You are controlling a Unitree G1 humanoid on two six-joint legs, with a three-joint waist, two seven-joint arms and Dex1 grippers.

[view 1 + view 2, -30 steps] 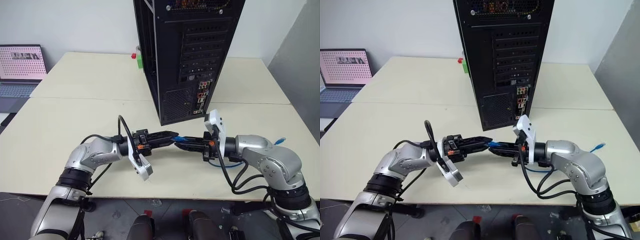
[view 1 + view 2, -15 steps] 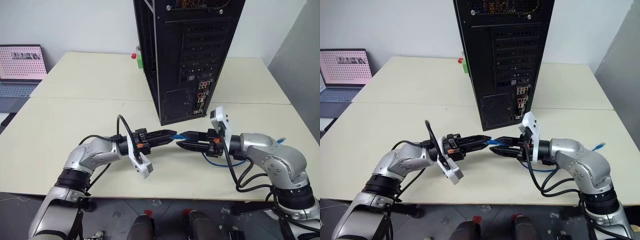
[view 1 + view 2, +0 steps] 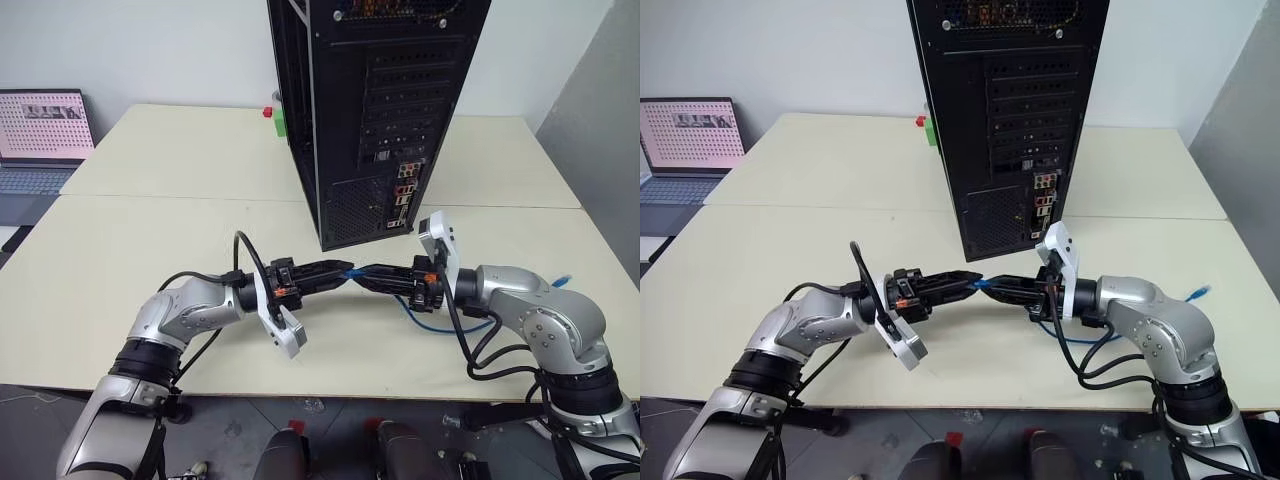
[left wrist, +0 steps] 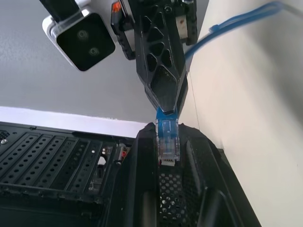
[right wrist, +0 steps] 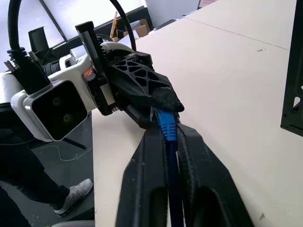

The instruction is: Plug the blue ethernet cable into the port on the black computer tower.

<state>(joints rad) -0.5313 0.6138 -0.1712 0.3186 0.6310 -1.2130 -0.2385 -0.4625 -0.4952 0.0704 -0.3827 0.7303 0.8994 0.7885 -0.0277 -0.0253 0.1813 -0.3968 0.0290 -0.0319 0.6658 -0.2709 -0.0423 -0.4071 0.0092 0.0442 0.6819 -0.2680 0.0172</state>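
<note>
The black computer tower [image 3: 370, 110] stands upright at the table's middle, its rear panel facing me. The port lies in the cluster of small connectors [image 3: 403, 195] low on that panel; I cannot pick it out. In front of the tower my two grippers meet tip to tip above the table. My left gripper [image 3: 343, 270] is shut on the clear plug [image 4: 167, 142] of the blue ethernet cable [image 3: 425, 322]. My right gripper [image 3: 366, 277] is shut on the blue cord [image 5: 166, 125] just behind the plug. The cord loops under the right arm, and its other end [image 3: 562, 281] lies at the right.
An open laptop [image 3: 40, 130] sits at the far left. A small green and red block [image 3: 277, 118] stands behind the tower's left side. A seam [image 3: 150, 197] crosses the cream table. A grey wall [image 3: 600, 110] rises at the right.
My right gripper's fingers spread apart half a second ago and have now closed on the cord behind the plug. The left gripper has kept still with the plug.
</note>
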